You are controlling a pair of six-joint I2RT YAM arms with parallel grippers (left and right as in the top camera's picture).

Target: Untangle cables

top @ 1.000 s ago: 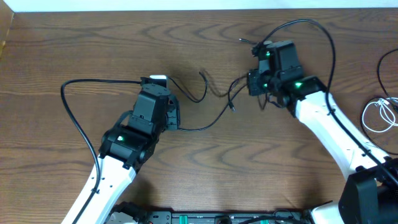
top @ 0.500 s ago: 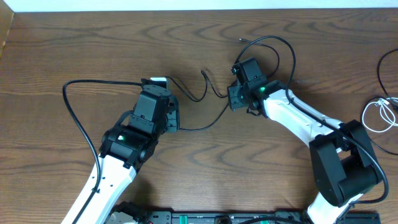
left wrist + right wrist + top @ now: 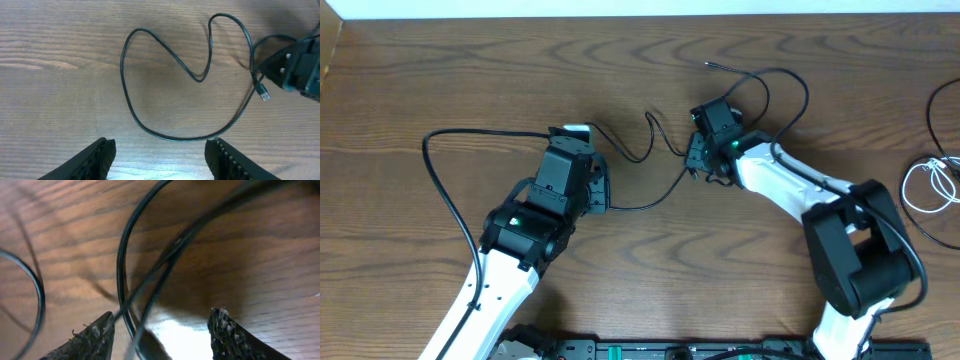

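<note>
Thin black cable (image 3: 630, 160), from overhead: sprawls slack on the brown wooden table (image 3: 440, 60) between the two arms, drawn into a loose W and then sweeping back in a long curve toward the left hand (image 3: 592, 188). Hardly redrawn since a second ago, with the loops left almost where they were. Right hand (image 3: 696, 158) now down at the cable's right end, having come in from further right. Reads as a strand just carried over and let go, with no fresh grab made yet. Thin white cable (image 3: 908, 182) coiled at the far right edge, well apart from all this.

Left wrist view: same black cable (image 3: 122, 75) lying flat on the wood as one open loop with a sharp dip in its middle. Bunches only beside the small silver-tipped plug (image 3: 264, 94), just below the right hand (image 3: 292, 67). Left hand (image 3: 160, 152) with fingers apart and empty, hovering at the loop's lower edge.

Right wrist view: close and blurred. Right hand (image 3: 160, 330) with fingers freshly spread, clamped on nothing. Black strands (image 3: 121, 255) pass between them and cross one another just ahead. Cannot tell whether one cord doubled back or two. Looks like the tangle left to clear.
</note>
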